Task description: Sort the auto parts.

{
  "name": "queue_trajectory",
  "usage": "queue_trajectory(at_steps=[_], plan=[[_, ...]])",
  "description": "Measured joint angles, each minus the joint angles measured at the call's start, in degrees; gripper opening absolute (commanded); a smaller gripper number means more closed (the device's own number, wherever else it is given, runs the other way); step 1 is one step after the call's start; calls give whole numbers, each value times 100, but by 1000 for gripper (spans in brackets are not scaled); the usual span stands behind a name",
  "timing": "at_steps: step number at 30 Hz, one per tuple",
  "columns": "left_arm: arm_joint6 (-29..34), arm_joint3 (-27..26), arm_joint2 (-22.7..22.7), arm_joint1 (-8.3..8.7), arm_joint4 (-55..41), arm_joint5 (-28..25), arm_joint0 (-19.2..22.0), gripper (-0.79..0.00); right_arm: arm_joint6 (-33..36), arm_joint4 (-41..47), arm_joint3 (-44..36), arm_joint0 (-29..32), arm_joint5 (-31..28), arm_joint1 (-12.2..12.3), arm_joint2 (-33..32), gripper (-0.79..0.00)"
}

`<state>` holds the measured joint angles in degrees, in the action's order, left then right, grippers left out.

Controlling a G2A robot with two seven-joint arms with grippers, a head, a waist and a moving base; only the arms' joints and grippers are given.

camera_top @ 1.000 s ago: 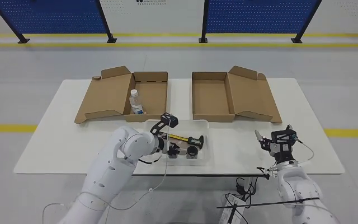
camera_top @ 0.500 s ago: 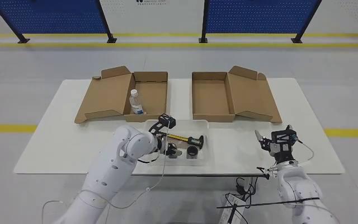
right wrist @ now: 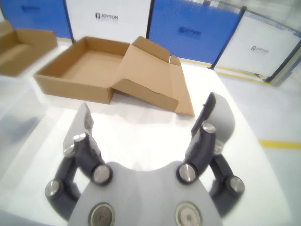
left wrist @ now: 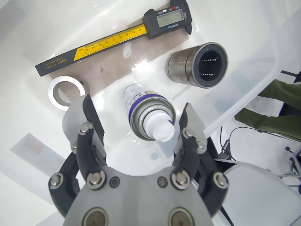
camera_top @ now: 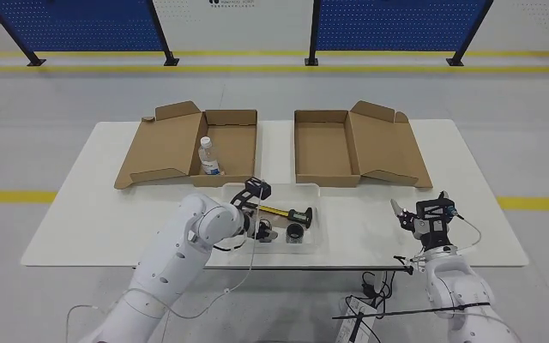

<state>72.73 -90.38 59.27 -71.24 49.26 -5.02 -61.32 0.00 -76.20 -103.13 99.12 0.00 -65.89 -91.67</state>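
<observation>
Left gripper [left wrist: 137, 103] hangs over the spray can [left wrist: 150, 116] in the clear bin [left wrist: 247, 12], fingers spread either side. The can looks light, smooth, probably slippery, so clamp the metal body, not the cap. Right gripper [right wrist: 148, 111] is spread wide too, holding nothing.

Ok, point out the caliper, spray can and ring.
caliper [left wrist: 169, 19], left wrist view, on its display.
spray can [left wrist: 161, 128], left wrist view, on its white nozzle.
ring [left wrist: 53, 94], left wrist view, on its flat face.
</observation>
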Motion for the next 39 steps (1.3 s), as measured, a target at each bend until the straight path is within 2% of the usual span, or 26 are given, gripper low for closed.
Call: queue_trajectory(at_steps=[4, 7, 9, 13, 17, 19, 20, 21, 30, 39], plan=[[-49, 73, -48, 6, 10, -14, 0, -200, 0, 0, 0, 0, 0, 0, 0, 0], [-89, 114, -71, 9, 17, -5, 5, -296, 0, 0, 0, 0, 0, 0, 0, 0], [-112, 130, -84, 13, 33, 4, 8, -394, 0, 0, 0, 0, 0, 0, 0, 0], [-175, 158, -117, 18, 57, 12, 7, -431, 0, 0, 0, 0, 0, 0, 0, 0], [-197, 162, -151, 23, 73, 13, 11, -545, 0, 0, 0, 0, 0, 0, 0, 0], [-219, 136, -153, 28, 75, 23, 4, -646, 0, 0, 0, 0, 0, 0, 0, 0], [-233, 120, -148, 31, 75, 26, 0, -760, 0, 0, 0, 0, 0, 0, 0, 0], [-253, 101, -139, 35, 76, 28, -6, -785, 0, 0, 0, 0, 0, 0, 0, 0], [-497, -122, -33, 77, 25, -64, -84, -785, 0, 0, 0, 0, 0, 0, 0, 0], [-535, -806, 285, 169, -387, -551, -219, -785, 0, 0, 0, 0, 0, 0, 0, 0]])
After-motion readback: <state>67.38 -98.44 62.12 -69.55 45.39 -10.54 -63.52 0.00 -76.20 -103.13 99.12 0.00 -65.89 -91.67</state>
